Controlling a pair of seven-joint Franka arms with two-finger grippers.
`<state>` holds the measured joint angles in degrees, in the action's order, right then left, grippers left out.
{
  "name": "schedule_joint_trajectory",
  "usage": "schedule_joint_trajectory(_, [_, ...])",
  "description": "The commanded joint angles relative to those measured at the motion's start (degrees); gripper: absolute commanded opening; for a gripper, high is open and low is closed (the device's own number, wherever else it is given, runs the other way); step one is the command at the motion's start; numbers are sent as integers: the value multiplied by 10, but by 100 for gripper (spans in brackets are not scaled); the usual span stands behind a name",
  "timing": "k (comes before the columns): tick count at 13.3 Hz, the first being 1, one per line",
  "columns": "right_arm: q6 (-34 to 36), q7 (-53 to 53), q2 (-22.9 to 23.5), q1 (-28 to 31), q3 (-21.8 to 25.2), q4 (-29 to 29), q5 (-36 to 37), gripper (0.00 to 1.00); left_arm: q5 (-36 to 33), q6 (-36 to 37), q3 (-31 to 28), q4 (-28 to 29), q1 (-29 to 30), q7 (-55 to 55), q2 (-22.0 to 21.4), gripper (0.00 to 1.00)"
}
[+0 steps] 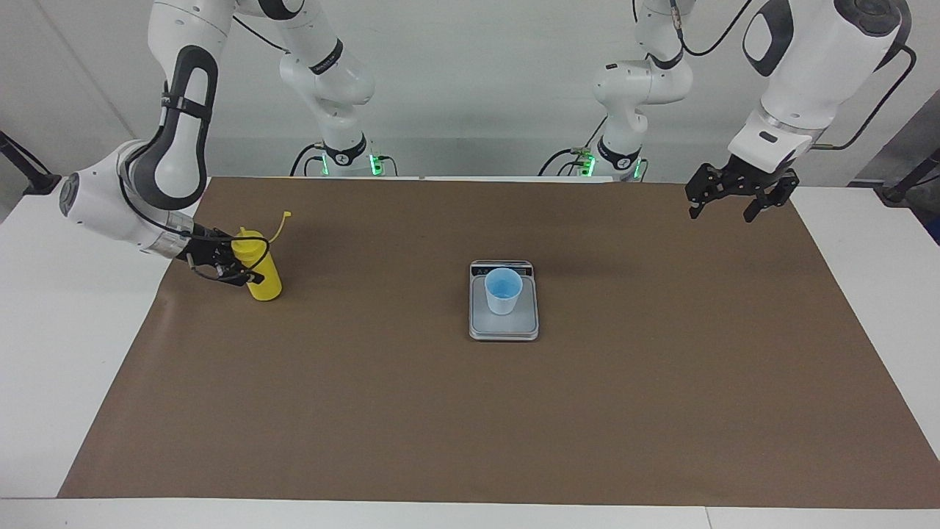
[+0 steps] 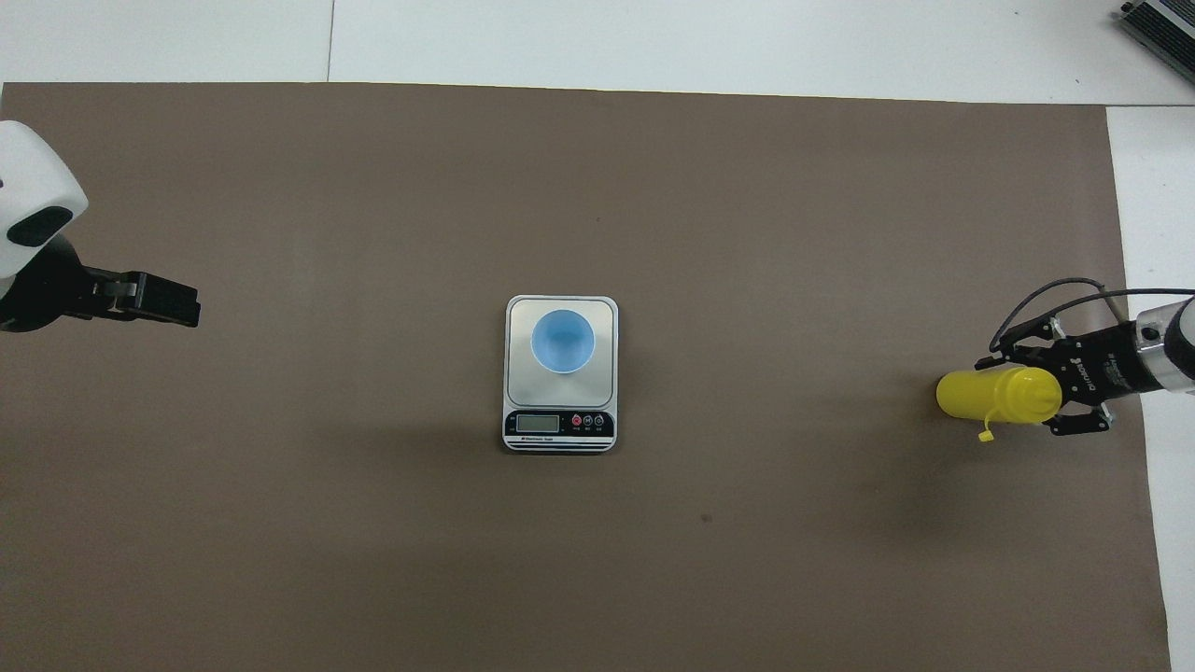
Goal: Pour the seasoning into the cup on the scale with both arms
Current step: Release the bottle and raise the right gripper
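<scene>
1. Nearest the facing camera, a flat rectangular silver-grey kitchen scale is set at the middle of a matte brown paper sheet spread over a white table. Its dark display strip faces the robots.
2. A small, tapered, light blue translucent plastic cup is stood upright on the scale's pale weighing plate, its brighter blue inside showing from above.
3. A bright yellow cylindrical plastic squeeze bottle with a cone nozzle is stood on the sheet toward the right arm's end of the table, well apart from the scale. It is tilted slightly, and its small tethered cap is flung out to one side.
4. The white jointed right arm is bent low, its forearm brought in almost level with the table. The black two-finger right gripper is placed around the bottle's body, a finger on each side; whether the bottle is pinched or just released cannot be told.
5. The white left arm is held raised in waiting, wrist angled downward. The left gripper is hung over the sheet's corner at its own end, its jaws spread wide and holding nothing.
</scene>
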<state>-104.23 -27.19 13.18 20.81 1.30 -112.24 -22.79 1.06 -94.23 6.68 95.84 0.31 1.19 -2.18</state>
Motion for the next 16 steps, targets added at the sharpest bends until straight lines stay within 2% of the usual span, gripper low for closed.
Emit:
schedule_joint_trajectory(1, [-4, 2, -23, 6, -3, 9, 10, 100, 7, 3, 3, 15, 7, -4, -16, 100])
schedule_joint_trajectory(4, [-12, 10, -46, 7, -3, 17, 20, 100, 7, 3, 3, 16, 7, -4, -16, 100])
schedule_joint_trajectory(9, [-37, 118, -65, -1, -5, 33, 96, 100, 7, 3, 3, 16, 7, -4, -16, 100])
schedule_joint_trajectory(13, [-37, 210, -108, -4, -43, 34, 139, 100, 7, 3, 3, 15, 7, -4, -16, 100])
schedule_joint_trajectory(16, [-33, 252, -150, -4, -96, 35, 143, 100, 7, 3, 3, 15, 7, -4, -16, 100])
